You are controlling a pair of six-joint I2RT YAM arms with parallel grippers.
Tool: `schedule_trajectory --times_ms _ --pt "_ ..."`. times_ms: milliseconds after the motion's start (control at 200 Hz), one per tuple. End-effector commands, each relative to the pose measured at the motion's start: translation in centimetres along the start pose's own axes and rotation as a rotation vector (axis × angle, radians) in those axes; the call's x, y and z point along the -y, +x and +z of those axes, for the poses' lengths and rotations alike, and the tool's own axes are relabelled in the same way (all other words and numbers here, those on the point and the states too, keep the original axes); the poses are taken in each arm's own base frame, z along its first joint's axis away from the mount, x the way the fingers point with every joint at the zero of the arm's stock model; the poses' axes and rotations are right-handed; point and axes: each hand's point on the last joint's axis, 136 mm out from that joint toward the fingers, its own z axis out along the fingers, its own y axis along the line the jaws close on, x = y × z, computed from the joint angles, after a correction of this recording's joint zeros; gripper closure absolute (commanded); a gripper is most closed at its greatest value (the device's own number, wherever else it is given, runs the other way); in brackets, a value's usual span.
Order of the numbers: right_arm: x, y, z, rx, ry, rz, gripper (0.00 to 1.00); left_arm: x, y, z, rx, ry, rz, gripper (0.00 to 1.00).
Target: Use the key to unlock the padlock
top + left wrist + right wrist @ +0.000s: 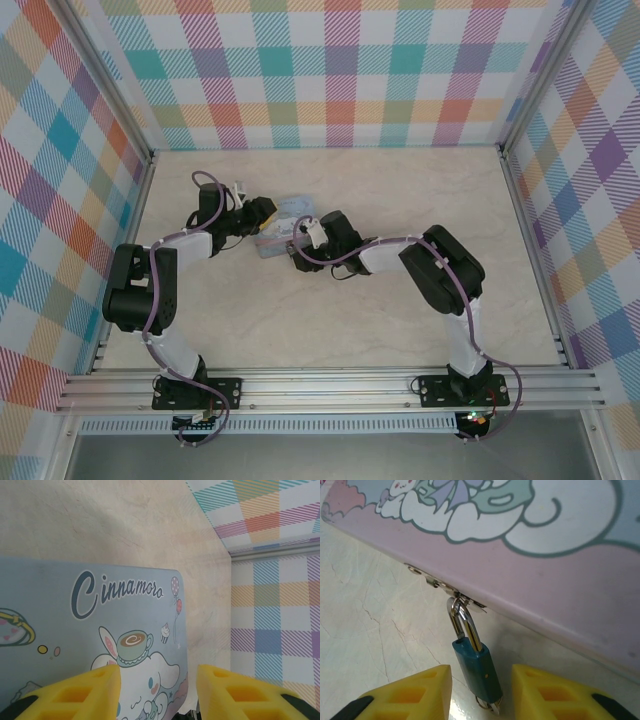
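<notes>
matt blue padlock (477, 670) body, shiny metal shackle (468, 624), smooth printed tin (555, 575)

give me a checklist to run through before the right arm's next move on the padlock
1. padlock between the right end effector fingers: ok, its blue body sits in the gap.
2. fingers closed on the padlock: not ok, a gap shows beside the body.
3. shackle through the hasp of the tin: ok, threaded and shut.
4. key seated in the keyhole: cannot tell; a small metal loop shows at the padlock's bottom end.
5. left end effector steadying the tin: cannot tell; its fingers stand apart over a corner of the lid.
</notes>
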Motion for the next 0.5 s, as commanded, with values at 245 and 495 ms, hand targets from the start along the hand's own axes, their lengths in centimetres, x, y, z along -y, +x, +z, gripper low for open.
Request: schedule_trajectory --times_ms 245,495 --pt "-0.5 -0.1 0.9 -0.001 -0.021 -0.044 0.71 0.1 0.1 0.5 0.007 -0.004 0.012 0.56" --pt "0.7 -0.3 -0.2 0.036 0.06 -0.028 0.89 -0.4 0.5 0.3 0.006 -0.021 0.012 0.56"
